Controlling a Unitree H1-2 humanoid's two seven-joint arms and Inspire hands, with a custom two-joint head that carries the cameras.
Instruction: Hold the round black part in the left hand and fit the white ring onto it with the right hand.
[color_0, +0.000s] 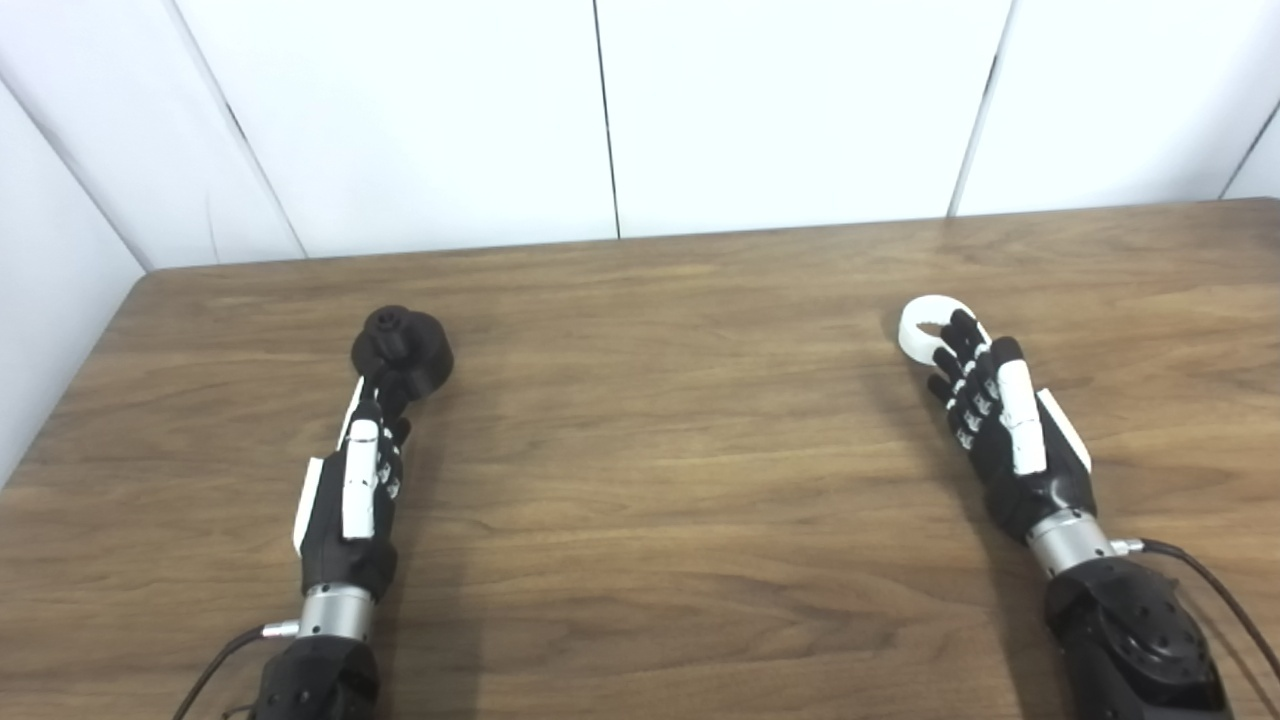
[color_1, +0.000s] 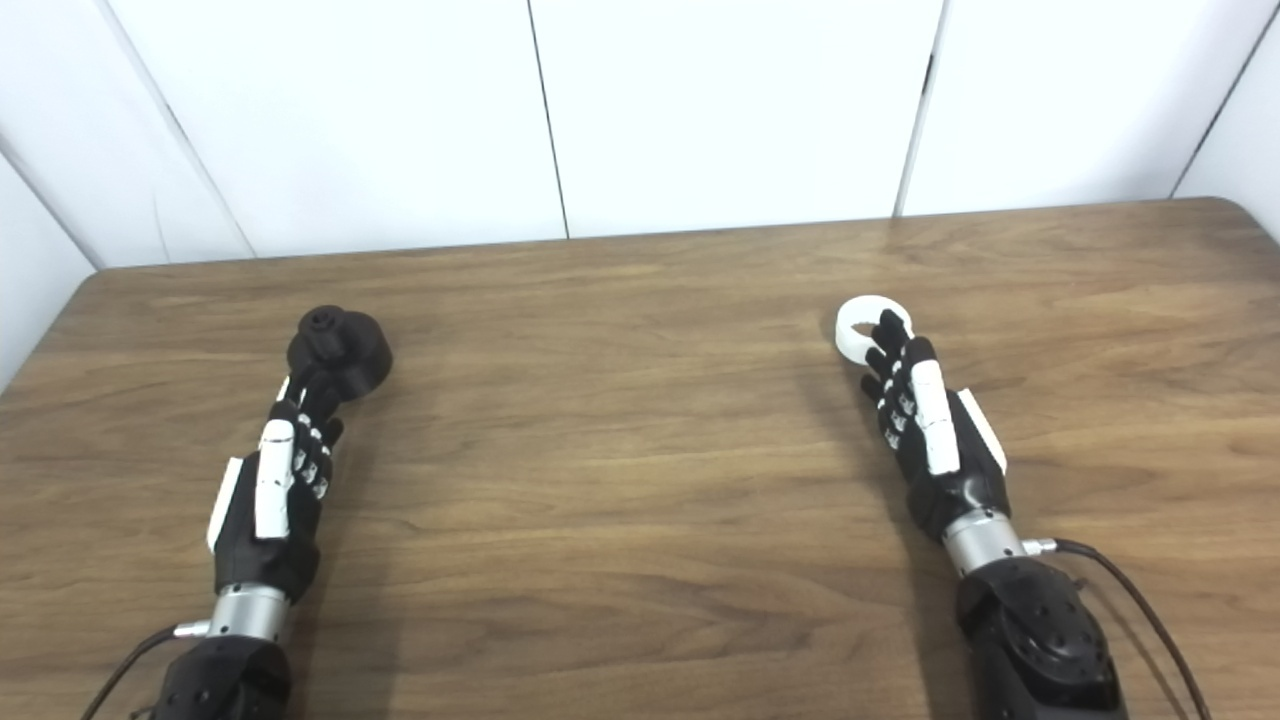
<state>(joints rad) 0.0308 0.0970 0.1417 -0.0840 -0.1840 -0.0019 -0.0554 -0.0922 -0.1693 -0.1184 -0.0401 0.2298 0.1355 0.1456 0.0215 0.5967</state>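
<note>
Two round parts, grained wood

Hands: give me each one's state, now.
Left hand: fingertips at the black part; grip cannot be told.
Right hand: fingertips over the ring; hand open.

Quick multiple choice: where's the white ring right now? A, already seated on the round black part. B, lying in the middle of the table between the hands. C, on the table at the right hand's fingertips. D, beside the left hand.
C: the white ring lies on the table at the right hand's fingertips, far from the round black part.
</note>
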